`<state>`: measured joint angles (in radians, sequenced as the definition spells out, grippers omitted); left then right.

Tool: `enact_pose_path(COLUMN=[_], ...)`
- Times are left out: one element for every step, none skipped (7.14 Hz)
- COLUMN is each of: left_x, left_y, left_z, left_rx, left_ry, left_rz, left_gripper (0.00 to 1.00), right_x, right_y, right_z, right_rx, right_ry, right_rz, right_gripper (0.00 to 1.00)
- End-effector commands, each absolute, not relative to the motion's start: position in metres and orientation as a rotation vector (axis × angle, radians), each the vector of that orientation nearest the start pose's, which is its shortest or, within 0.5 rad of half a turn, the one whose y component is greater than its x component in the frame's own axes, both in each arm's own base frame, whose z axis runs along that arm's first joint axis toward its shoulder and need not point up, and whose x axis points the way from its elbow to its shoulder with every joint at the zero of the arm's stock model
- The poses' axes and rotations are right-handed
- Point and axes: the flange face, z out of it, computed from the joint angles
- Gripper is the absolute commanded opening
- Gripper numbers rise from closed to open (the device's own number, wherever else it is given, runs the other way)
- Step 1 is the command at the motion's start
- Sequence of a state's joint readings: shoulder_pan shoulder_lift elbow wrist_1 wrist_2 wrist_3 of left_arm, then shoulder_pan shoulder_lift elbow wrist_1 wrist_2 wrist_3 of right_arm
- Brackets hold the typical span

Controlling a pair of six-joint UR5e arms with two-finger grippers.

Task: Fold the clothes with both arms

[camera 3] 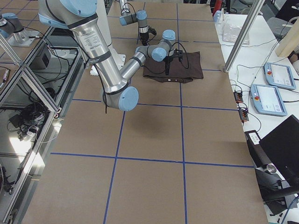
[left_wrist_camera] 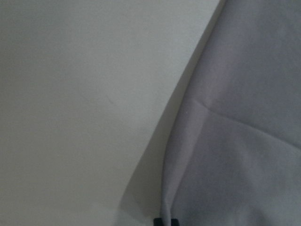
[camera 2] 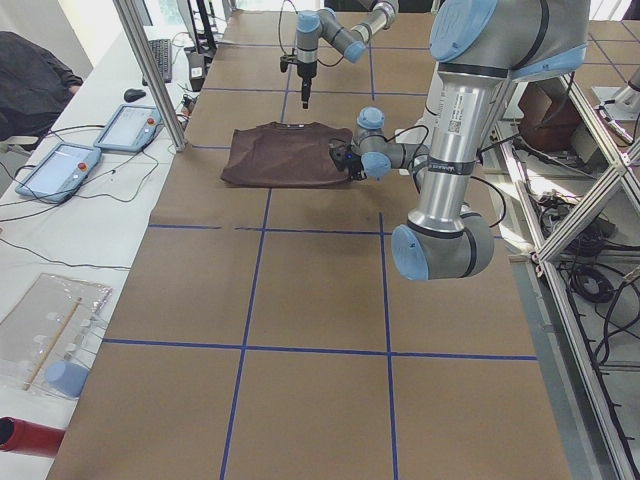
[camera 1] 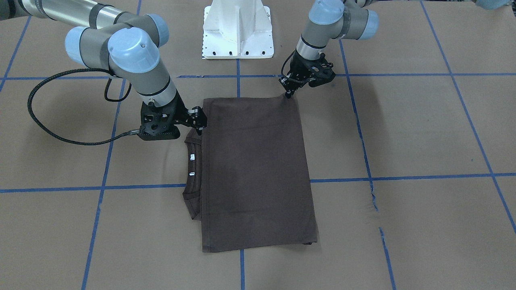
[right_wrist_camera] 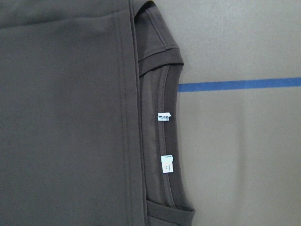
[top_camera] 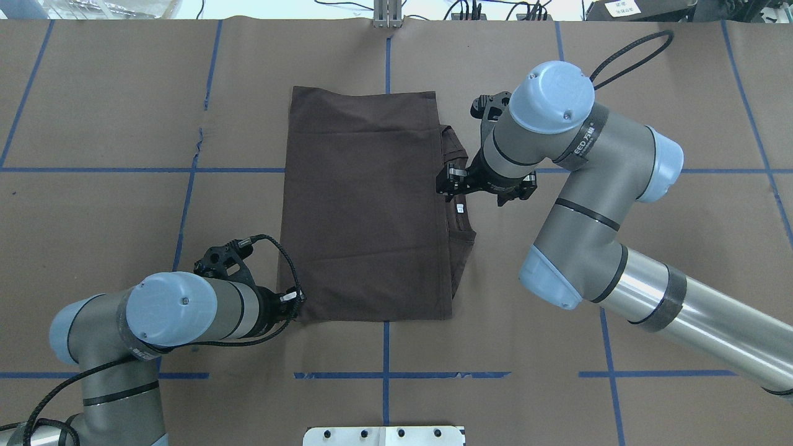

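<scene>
The dark brown T-shirt (camera 1: 258,169) lies folded into a rectangle on the table, also in the overhead view (top_camera: 365,210). Its ribbed collar (camera 1: 192,169) with two small white tags (right_wrist_camera: 167,163) sticks out from under the folded-over edge. My left gripper (camera 1: 288,95) is low at the shirt's corner nearest the robot (top_camera: 299,308) and looks shut on that corner; its wrist view shows the cloth edge (left_wrist_camera: 188,141) close up. My right gripper (camera 1: 199,121) hovers over the folded edge by the collar (top_camera: 447,186), looks open and holds nothing.
The white base pedestal (camera 1: 238,28) stands at the robot side behind the shirt. The table is covered in brown paper with a blue tape grid (top_camera: 384,375). Tablets (camera 2: 60,165) and cables lie on a side bench beyond the table's far edge.
</scene>
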<state>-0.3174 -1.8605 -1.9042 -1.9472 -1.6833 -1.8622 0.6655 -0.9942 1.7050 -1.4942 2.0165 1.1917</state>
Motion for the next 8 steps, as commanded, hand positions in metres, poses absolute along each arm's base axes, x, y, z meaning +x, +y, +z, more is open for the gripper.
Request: enact_pose_path(left_x=[0.503,0.503,0.503,0.503,0.502,0.502,0.503,0.503], left_y=[-0.294,-0.294,-0.294,-0.294,-0.293,-0.293,-0.293,-0.294], left_z=[0.298,0.298,0.298,0.298,0.297,0.294,0.292,0.292], left_rx=[-0.077,-0.077,-0.077,-0.075,-0.074,-0.074,-0.074,-0.074], left_ry=[0.998,0.996,0.996,0.996,0.999,1.004,1.007,1.009], left_rz=[-0.470,-0.471,-0.471,-0.466,-0.466,-0.465,-0.465,-0.464], left_gripper=[0.00,0.00,0.00,0.00,0.00,0.00,0.00,0.00], right_x=[-0.499,-0.525,-0.548,-0.557,-0.569,-0.575,-0.577,-0.578], right_y=[-0.444,-0.418,-0.392,-0.380,-0.358,-0.350,-0.347,-0.347], right_z=[0.254,0.257,0.261,0.262,0.278,0.282,0.283,0.282], right_rx=[-0.088,-0.104,-0.099,-0.132,-0.151,-0.155,-0.158,-0.158], right_ry=[-0.873,-0.847,-0.821,-0.810,-0.778,-0.766,-0.761,-0.762], right_rz=[0.292,0.392,0.452,0.508,0.546,0.545,0.540,0.541], right_gripper=[1.00,1.00,1.00,1.00,1.00,1.00,1.00,1.00])
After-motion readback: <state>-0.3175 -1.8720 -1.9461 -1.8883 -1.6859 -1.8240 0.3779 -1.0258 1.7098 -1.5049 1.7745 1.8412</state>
